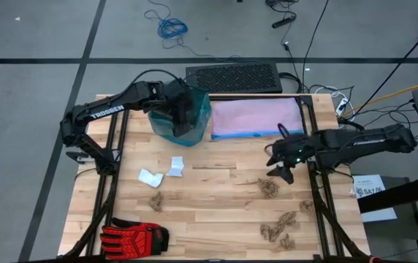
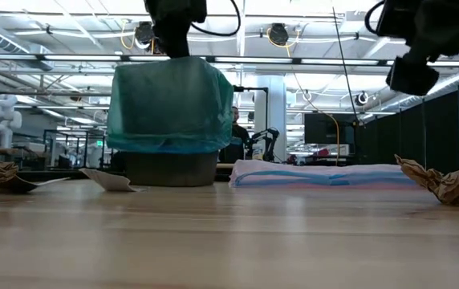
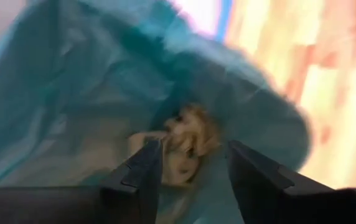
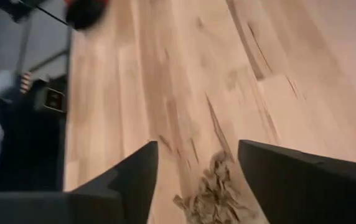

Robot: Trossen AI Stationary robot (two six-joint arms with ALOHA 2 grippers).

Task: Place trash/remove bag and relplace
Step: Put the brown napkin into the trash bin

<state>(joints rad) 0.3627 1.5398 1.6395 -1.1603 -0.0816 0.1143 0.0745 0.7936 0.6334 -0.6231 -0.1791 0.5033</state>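
Observation:
The teal-green bag (image 1: 194, 117) lines a dark bin (image 2: 172, 168) at the table's far left. My left gripper (image 3: 193, 180) is open above the bag's mouth, pointing steeply down. A tan wad (image 3: 190, 140) lies inside the bag below the fingers and apart from them. My right gripper (image 4: 196, 174) hovers open, well above the table's right side, over a brown shred wad (image 4: 212, 193). More trash lies on the wood: two white paper wads (image 1: 150, 177) (image 1: 176, 166) and brown shreds (image 1: 156, 199) (image 1: 278, 228).
A pale lilac bag (image 1: 256, 118) lies flat at the far edge, right of the bin. A red-and-black glove (image 1: 132, 237) sits at the near left corner. A black textured object lies beyond the table's far edge. Bare wood spans the middle.

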